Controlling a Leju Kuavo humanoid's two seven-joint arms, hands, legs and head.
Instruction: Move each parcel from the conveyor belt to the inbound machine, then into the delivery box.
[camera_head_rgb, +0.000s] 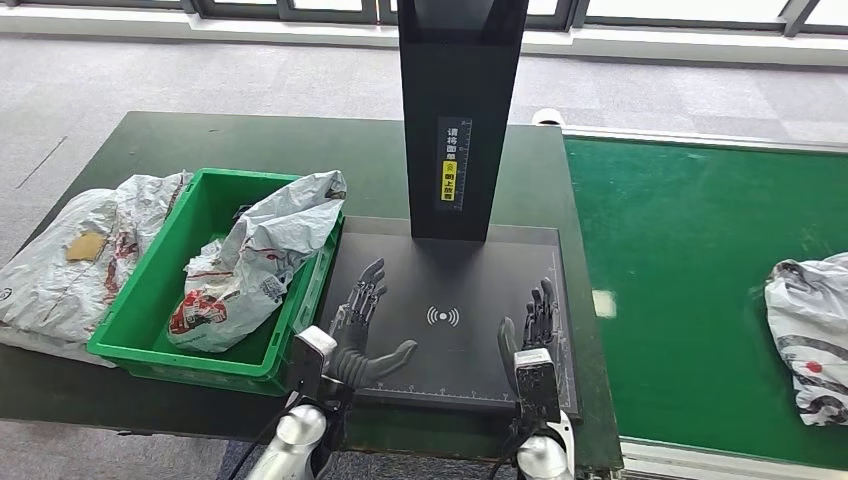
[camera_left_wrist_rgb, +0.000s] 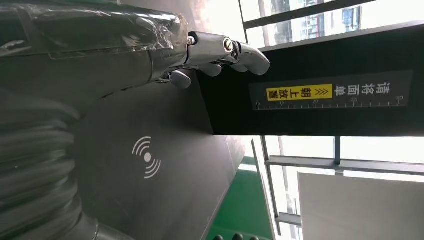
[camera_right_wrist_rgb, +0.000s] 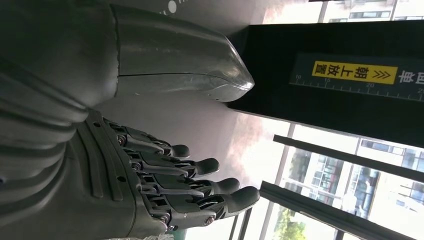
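both hands, left hand (camera_head_rgb: 362, 322) and right hand (camera_head_rgb: 530, 330), hover wide and empty over the black scanner pad (camera_head_rgb: 450, 290). far right on the green conveyor belt (camera_head_rgb: 680, 260) lies a white plastic parcel (camera_head_rgb: 812, 335), long axis running near-to-far.

I see the dark green counter (camera_head_rgb: 250, 140) carrying a green bin (camera_head_rgb: 150, 300), a loose grey parcel (camera_head_rgb: 60, 260) beside it, and the black scanner pad (camera_head_rgb: 470, 290); the conveyor belt (camera_head_rgb: 690, 270) bears another parcel (camera_head_rgb: 810, 335).
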